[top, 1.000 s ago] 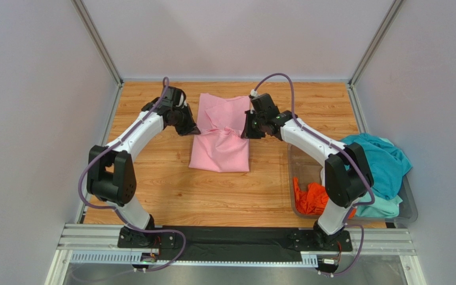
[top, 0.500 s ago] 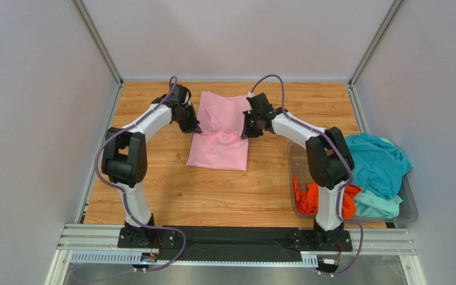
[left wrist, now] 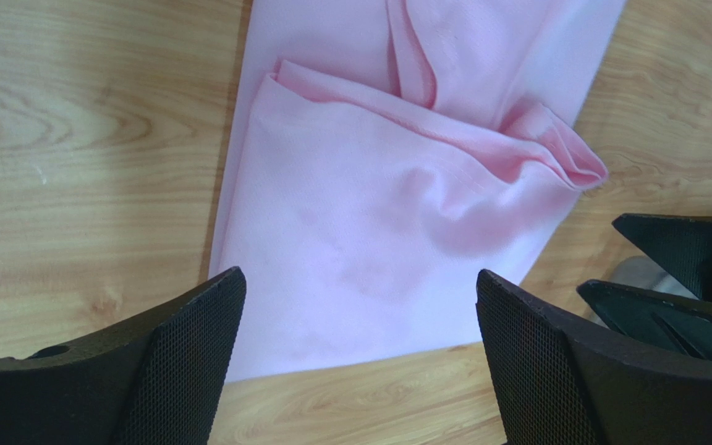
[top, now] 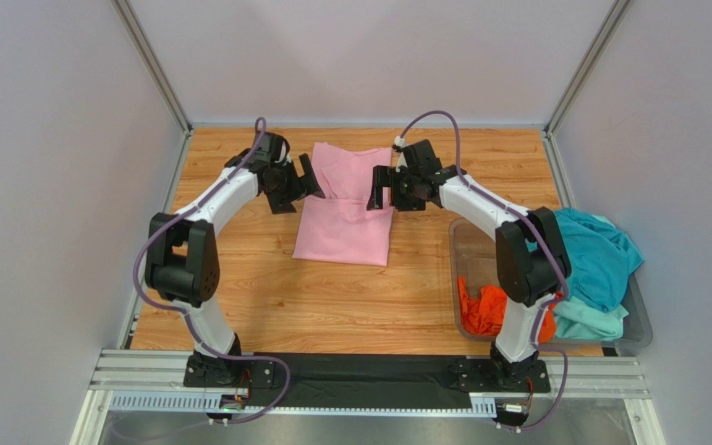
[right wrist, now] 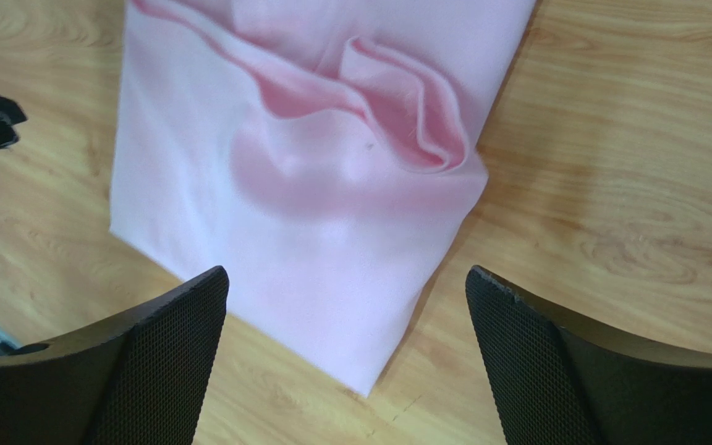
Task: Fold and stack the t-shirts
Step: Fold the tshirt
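The pink t-shirt (top: 346,209) lies folded on the far middle of the wooden table (top: 239,269), between the two grippers. The left gripper (top: 302,190) stands at the shirt's left edge and the right gripper (top: 380,190) at its right edge, facing each other across the cloth.

Left wrist view: the left gripper (left wrist: 360,366) has its jaws spread wide and grips nothing. The pink t-shirt (left wrist: 378,232) shows in the gap between the fingers (left wrist: 183,371), with a raised pucker running across it.

Right wrist view: the right gripper (right wrist: 346,357) is likewise spread wide and empty, with the pink t-shirt (right wrist: 304,195) lying in the gap beyond the fingers (right wrist: 592,362).

Count:
- One pink t-shirt on the table.
- One clear plastic bin (top: 471,246) at the near right.
- In the bin: one orange t-shirt (top: 485,311), one teal t-shirt (top: 592,255) and one paler green cloth (top: 596,323) beneath the teal one.
- Two grippers, two fingers each.

Limits of view:
- The right arm covers part of the bin and of the orange t-shirt.
- The bin's contents are bunched; whether more garments lie beneath cannot be told.
- Neither wrist view shows the whole pink t-shirt.
- No fingertip touches the cloth.
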Robot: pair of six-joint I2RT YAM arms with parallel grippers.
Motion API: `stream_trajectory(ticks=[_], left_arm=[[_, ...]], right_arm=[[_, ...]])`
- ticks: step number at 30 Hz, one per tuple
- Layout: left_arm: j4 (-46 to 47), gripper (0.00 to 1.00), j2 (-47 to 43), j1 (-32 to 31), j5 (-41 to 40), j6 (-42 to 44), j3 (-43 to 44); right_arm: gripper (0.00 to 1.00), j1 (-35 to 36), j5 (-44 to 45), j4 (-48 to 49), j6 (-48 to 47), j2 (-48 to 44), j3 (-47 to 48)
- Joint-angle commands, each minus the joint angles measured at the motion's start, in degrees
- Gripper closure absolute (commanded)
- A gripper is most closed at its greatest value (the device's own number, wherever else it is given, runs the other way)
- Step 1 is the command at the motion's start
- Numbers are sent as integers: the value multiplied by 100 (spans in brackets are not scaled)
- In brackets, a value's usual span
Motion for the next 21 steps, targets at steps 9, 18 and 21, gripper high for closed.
stream_trajectory(ticks=[9,18,21], left_arm=[[1090,0,-980,-129,1032,-339,-1540],[1319,0,-583,-200,1191,-339,-2154],[1460,0,-688,-191,1191,-304,-2654]], right_arm=[[0,1016,-629,812,456,-1118,-1314],[0,1201,-631,822,351,-317,-1392],[0,1289,-516,814,298,-299,-1646]])
